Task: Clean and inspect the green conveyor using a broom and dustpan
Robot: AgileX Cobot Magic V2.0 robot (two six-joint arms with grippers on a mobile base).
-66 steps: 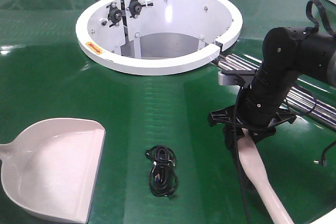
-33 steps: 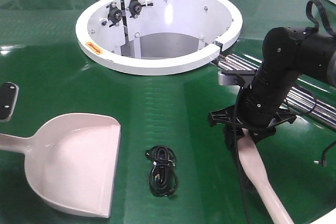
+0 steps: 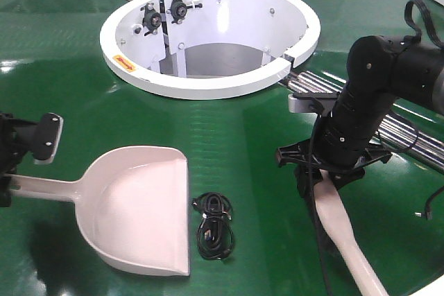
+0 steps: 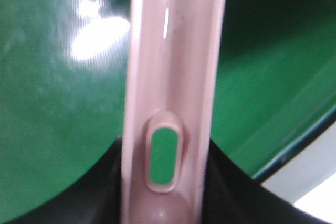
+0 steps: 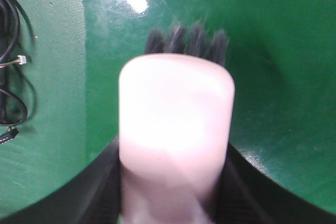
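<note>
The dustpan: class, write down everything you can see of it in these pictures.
The dustpan is pale pink-beige and looks like smooth glossy plastic: a wide flat scoop with raised sides, a straight open front edge and a straight handle with an oblong hang hole. It is empty, low over the green conveyor, mouth facing right in the front view. The left gripper clamps its handle. A coiled black cable lies just beyond the front edge; contact cannot be told.

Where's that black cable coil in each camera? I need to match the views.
Front view: black cable coil, lower centre, just right of the dustpan.
Left wrist: not in it.
Right wrist: the coil at the left edge, left of the broom.
Shared landmark: the green conveyor.
</note>
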